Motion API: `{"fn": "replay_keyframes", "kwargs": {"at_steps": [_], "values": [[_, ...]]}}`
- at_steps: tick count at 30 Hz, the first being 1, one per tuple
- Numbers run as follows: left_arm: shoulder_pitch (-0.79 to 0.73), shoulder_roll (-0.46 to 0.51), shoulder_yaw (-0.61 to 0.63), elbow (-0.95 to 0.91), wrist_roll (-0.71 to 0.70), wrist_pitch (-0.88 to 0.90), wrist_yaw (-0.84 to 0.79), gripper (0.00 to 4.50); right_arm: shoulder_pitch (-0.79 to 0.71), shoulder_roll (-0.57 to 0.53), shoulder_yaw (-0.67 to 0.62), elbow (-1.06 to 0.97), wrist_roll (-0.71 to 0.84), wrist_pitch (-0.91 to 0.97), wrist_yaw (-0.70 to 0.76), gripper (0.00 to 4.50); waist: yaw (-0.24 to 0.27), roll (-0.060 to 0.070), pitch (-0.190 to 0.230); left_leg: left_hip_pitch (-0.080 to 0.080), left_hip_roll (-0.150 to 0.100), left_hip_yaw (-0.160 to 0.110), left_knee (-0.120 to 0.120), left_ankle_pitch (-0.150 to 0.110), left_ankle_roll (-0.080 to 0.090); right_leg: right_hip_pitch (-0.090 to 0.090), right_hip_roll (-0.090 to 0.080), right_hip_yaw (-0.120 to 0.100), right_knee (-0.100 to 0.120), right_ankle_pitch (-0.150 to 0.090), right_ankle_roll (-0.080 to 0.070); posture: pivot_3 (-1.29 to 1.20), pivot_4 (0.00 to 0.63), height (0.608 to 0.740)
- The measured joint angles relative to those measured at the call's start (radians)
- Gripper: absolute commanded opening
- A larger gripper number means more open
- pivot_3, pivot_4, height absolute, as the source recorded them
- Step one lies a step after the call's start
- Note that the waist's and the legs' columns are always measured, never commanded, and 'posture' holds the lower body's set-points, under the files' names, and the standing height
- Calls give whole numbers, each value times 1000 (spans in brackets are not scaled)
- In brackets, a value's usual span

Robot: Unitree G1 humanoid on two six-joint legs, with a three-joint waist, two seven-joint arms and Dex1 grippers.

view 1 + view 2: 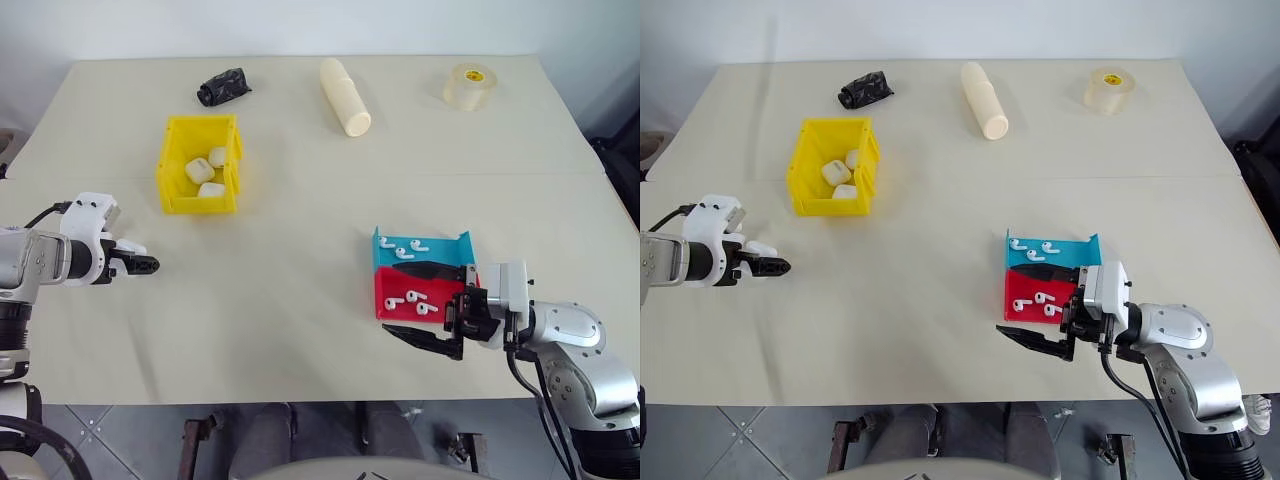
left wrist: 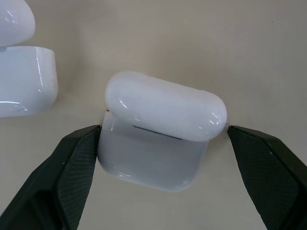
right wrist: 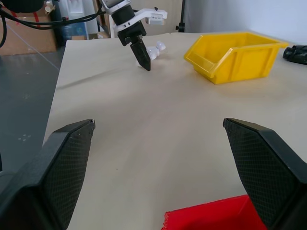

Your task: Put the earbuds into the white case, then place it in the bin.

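A glossy white case [image 2: 160, 132] sat on the beige table with its rounded lid lifted slightly, a dark seam showing under it, and another like it [image 2: 24, 79] stood near. The yellow bin [image 1: 200, 165], tall-walled, rested toward the table's far left and held three more white cases [image 1: 205, 172]. Tiny white stemmed earbuds [image 1: 412, 247] lay in threes in the blue and red trays.
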Motion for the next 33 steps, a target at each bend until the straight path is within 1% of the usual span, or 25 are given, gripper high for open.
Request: {"fn": "replay_keyframes", "kwargs": {"at_steps": [9, 17, 21, 24, 27, 28, 31, 33], "values": [[7, 83, -120, 10, 65, -129, -169, 4472, -1, 0, 0, -1, 0, 0, -16, 4500, -2, 0, 0, 0, 0, 0, 0, 0, 0, 0, 0, 0, 0, 0, 0, 0, 150, 740], [7, 120, -176, 43, 122, -212, -303, 4472, -1, 5, 1, -4, -4, 0, -26, 4500, -3, 0, 0, 0, 0, 1, 0, 0, 0, 0, 0, 0, 0, 0, 0, 0, 150, 740], [7, 124, -191, 74, 156, -281, -358, 4472, -3, 6, 1, -4, -6, 0, -30, 4500, -3, 0, 0, 1, 0, 1, 0, 0, 0, 0, 0, 0, 0, 0, 0, 0, 150, 740], [1, 119, -199, 89, 174, -302, -381, 3855, -3, 7, 1, -4, -9, 0, -36, 4500, -2, 0, 0, 1, 0, 1, 0, 0, 0, 0, 0, 0, 1, 0, 0, 0, 150, 740], [-3, 107, -200, 100, 184, -308, -390, 2969, -1, 7, 0, -5, -10, 0, -42, 4500, -1, 2, -1, 2, 0, 1, 0, 0, 1, 0, 0, 1, 1, 0, 0, 0, 150, 740], [-3, 104, -199, 101, 189, -308, -390, 2789, 1, 7, 0, -8, -10, 0, -44, 4500, -2, 2, -1, 2, 0, 1, 0, 0, 1, 0, 1, 1, 1, 0, 0, 0, 150, 740], [2, 97, -185, 101, 194, -296, -386, 2789, 11, 7, 0, -18, -10, 1, -48, 4500, -3, 2, -1, 3, 1, 2, 0, 1, 0, 0, 1, 1, 1, 0, 0, 0, 150, 740], [18, 84, -153, 90, 193, -290, -380, 2789, 14, 7, 0, -20, -10, 1, -48, 4500, -3, 3, -2, 3, 1, 2, 0, 1, 1, 0, 1, 2, 1, 0, 0, 0, 150, 740]]}}
